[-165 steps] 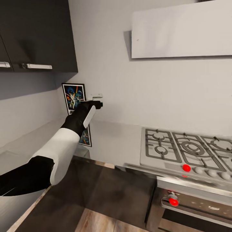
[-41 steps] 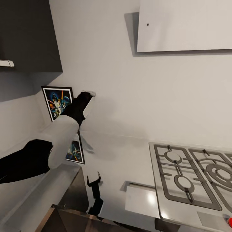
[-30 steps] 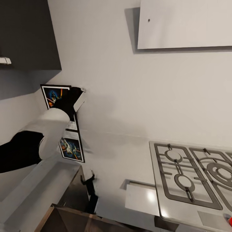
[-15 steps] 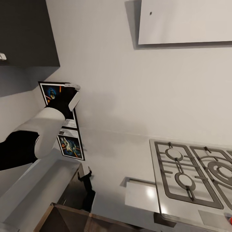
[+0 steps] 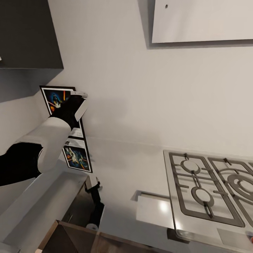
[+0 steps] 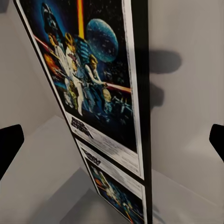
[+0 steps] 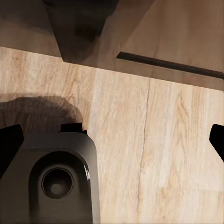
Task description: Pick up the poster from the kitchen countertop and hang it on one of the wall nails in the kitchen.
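Observation:
The poster (image 5: 56,100) stands upright in the corner on the pale kitchen countertop (image 5: 126,165), leaning on the wall, and the glossy top mirrors it. My left gripper (image 5: 80,95) is at the poster's upper right edge. In the left wrist view the poster (image 6: 88,84) sits close ahead, its printed face at a slant, between the wide-apart fingertips (image 6: 9,142) of the open left gripper (image 6: 112,144), and nothing is gripped. My right gripper (image 5: 94,186) hangs low in front of the counter edge, open and empty. A small dark nail-like dot (image 5: 166,6) sits high on a white panel.
A steel gas hob (image 5: 207,186) is set into the countertop on the right. A dark upper cabinet (image 5: 28,35) hangs over the corner, and the white panel (image 5: 203,21) hangs above the hob. The right wrist view faces wooden floor (image 7: 154,140) and the robot's dark base (image 7: 56,182).
The head view moved closer and turned. My left gripper went left from the bare wall to the poster's upper right edge. My right gripper sank lower by the counter front.

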Robot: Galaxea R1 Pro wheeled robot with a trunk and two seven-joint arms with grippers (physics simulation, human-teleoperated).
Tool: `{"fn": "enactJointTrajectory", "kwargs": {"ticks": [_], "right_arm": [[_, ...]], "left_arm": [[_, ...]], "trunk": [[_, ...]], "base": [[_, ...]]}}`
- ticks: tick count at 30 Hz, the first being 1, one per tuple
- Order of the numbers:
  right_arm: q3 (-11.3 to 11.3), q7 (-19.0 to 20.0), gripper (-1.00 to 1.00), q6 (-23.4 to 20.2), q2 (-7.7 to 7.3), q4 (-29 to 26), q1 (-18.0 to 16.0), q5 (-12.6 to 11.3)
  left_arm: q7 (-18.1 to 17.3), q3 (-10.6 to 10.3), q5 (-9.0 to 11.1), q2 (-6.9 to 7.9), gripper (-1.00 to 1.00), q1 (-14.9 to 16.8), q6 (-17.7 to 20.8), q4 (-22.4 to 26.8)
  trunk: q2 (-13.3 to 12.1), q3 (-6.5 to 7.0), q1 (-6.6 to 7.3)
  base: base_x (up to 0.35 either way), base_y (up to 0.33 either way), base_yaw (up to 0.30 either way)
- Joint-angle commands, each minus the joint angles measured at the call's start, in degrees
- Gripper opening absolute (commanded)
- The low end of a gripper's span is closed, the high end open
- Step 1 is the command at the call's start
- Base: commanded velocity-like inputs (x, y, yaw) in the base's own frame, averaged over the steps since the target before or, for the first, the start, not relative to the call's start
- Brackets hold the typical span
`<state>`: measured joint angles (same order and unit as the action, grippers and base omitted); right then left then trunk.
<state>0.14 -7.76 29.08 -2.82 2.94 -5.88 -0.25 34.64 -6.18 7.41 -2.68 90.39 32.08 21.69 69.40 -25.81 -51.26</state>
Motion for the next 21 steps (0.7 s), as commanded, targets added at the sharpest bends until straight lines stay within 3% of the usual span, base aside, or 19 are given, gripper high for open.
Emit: {"fn": "enactJointTrajectory", "kwargs": {"ticks": [1, 14, 21], "right_arm": [[0.0, -0.1, 1.00, 0.4, 0.00, 0.2, -0.1, 0.0], [0.0, -0.1, 1.00, 0.4, 0.00, 0.2, -0.1, 0.0], [0.0, -0.1, 1.00, 0.4, 0.00, 0.2, -0.1, 0.1]], "left_arm": [[0.4, -0.5, 0.6, 0.05, 1.00, 0.0, 0.3, 0.1], [0.4, -0.7, 0.5, 0.05, 1.00, 0.0, 0.4, 0.4], [0.3, -0.8, 0.5, 1.24, 1.00, 2.7, 0.6, 0.6]], "trunk": [[0.0, -0.16, 0.00], [0.0, -1.35, 0.00], [0.0, -2.00, 0.00]], "base": [[0.000, 0.000, 0.000], [0.000, 0.000, 0.000], [0.000, 0.000, 0.000]]}}
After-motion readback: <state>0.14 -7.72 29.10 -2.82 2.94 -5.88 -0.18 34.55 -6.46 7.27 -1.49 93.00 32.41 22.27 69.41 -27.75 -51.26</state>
